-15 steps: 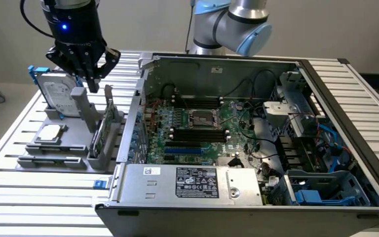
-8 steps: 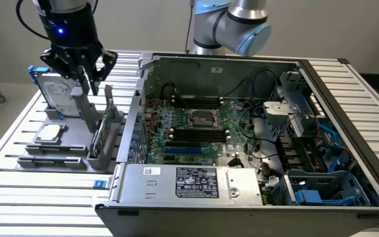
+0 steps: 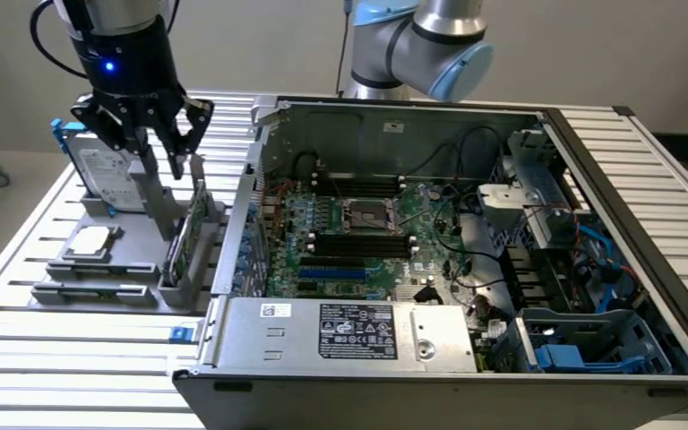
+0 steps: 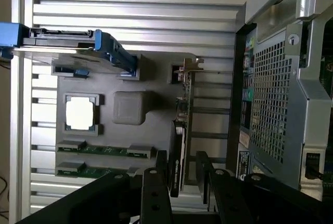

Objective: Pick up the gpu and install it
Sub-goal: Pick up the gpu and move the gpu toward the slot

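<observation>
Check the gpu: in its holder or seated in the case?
In the holder. The gpu stands on edge in the gray holder beside the case, with the gripper open astride it.

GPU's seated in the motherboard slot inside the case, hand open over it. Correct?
Not quite. The gpu is not in a motherboard slot: it stands on edge in the gray fixture on the table, outside the case. The wrist view shows this. The rest holds: the hand is open over it, one finger on each side of the card.
</observation>
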`<state>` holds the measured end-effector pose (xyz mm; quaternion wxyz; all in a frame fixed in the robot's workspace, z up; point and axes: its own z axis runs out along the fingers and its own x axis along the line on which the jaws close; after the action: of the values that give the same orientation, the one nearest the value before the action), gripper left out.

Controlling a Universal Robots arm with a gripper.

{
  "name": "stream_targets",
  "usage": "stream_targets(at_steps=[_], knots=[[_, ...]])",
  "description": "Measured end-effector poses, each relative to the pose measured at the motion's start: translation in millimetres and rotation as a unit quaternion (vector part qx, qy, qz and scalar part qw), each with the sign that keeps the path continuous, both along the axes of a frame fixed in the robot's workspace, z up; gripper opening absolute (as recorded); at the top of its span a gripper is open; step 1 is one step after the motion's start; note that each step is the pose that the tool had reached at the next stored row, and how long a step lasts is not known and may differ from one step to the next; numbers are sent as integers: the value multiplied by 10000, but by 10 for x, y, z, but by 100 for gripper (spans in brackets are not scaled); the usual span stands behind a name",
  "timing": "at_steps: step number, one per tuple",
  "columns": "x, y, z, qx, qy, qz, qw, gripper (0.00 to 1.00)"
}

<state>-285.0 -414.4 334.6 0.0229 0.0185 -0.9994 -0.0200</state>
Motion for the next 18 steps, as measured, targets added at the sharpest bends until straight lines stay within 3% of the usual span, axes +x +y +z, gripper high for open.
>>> stream_targets(at_steps=[9,18], knots=[[-16,-105,-164,0,0,9,10000,36],[-15,-126,-327,1,0,58,10000,36]])
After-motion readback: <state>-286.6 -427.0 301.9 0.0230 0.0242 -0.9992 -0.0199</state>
